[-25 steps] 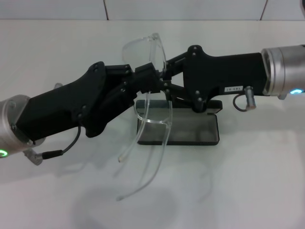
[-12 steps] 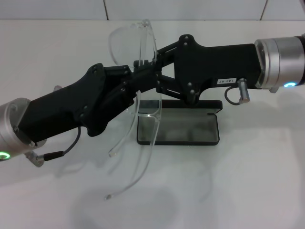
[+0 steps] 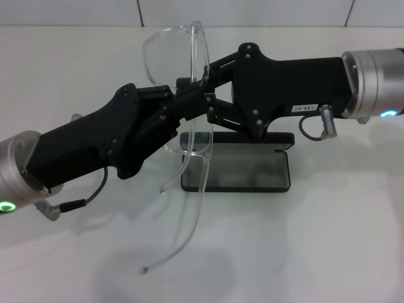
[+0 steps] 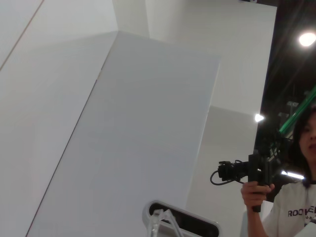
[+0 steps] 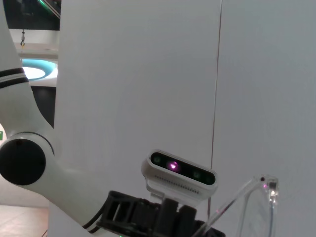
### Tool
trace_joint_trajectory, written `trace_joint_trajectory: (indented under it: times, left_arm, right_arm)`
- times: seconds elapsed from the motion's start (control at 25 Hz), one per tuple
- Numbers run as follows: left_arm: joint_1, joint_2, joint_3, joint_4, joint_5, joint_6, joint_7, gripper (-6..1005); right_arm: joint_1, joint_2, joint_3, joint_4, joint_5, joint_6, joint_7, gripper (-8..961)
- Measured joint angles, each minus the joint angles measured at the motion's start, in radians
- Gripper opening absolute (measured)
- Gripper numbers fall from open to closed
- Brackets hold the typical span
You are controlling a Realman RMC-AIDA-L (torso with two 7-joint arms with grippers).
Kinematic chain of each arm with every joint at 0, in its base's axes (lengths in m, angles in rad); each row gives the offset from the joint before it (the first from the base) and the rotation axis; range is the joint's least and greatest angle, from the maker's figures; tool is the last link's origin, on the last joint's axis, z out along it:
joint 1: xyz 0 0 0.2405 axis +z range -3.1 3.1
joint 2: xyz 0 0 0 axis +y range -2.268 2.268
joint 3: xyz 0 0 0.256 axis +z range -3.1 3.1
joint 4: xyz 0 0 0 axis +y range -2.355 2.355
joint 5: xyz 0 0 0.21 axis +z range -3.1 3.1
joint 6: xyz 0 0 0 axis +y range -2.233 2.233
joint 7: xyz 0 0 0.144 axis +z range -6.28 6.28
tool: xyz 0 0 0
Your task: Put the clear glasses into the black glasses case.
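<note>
The clear glasses [image 3: 172,60] hang in the air over the table, lens uppermost, with both long arms drooping toward the front. My left gripper [image 3: 189,106] reaches in from the lower left and is shut on the frame just under the lens. My right gripper [image 3: 206,93] comes from the right and is shut on the middle of the clear glasses, tip to tip with the left one. The black glasses case [image 3: 252,172] lies open on the table directly below, grey lining up. A clear corner of the glasses [image 5: 261,195] shows in the right wrist view.
White table top [image 3: 328,240] all around the case, with a white wall [image 3: 252,11] behind. The wrist views look upward at white panels, the robot's wrist cameras [image 5: 180,174] and a person [image 4: 296,197] holding a camera rig.
The glasses have been carried up and to the left by the right gripper. The lens now sits higher, and the glasses' longer arm hangs lower toward the front.
</note>
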Motion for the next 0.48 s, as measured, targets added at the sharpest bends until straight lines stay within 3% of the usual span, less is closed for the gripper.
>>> trace_joint_trajectory:
  times: [0.48]
  left_arm:
    - [0.000,0.000,0.003,-0.005,0.000,-0.013,0.009,51]
  right_arm:
    - [0.000,0.000,-0.012,0.000,0.018,-0.024,-0.012,106]
